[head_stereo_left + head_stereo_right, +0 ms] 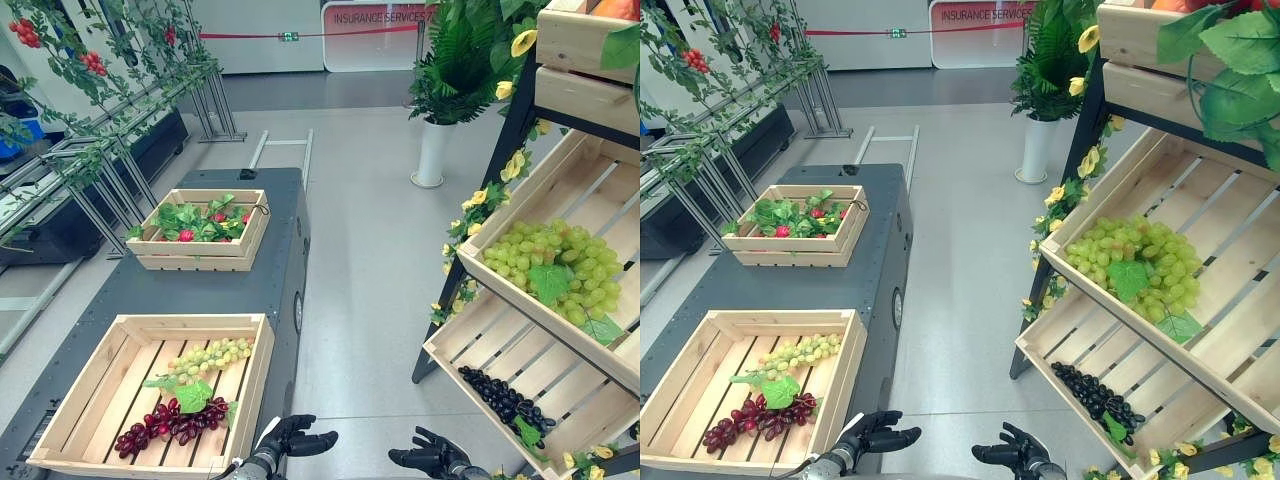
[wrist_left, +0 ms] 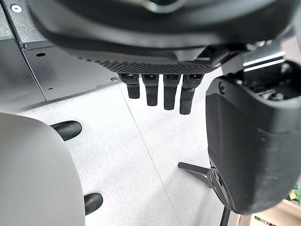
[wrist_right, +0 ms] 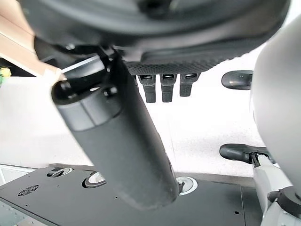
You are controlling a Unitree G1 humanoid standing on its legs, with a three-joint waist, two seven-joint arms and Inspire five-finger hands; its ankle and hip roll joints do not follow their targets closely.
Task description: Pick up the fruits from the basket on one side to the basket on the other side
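On the dark cart [image 1: 215, 292] at the left stands a wooden crate [image 1: 262, 372] holding a green grape bunch [image 1: 212, 357] and a dark red grape bunch [image 1: 170, 420]. At the right, a slanted shelf crate [image 1: 560, 170] carries a big heap of green grapes [image 1: 555, 265]. The shelf crate below it [image 1: 470, 335] holds black grapes [image 1: 500, 398]. My left hand [image 1: 292, 440] and right hand [image 1: 430, 458] hang low over the floor between cart and shelf. Both are open and hold nothing. In the wrist views the fingers [image 2: 160, 92] [image 3: 164, 87] hang straight.
A second crate [image 1: 200, 262] with leaves and small red fruits sits further back on the cart. A white planter [image 1: 433, 152] stands beyond the shelf, and yellow flowers [image 1: 470, 215] trim its frame. Metal racks with vines [image 1: 100, 160] line the left side.
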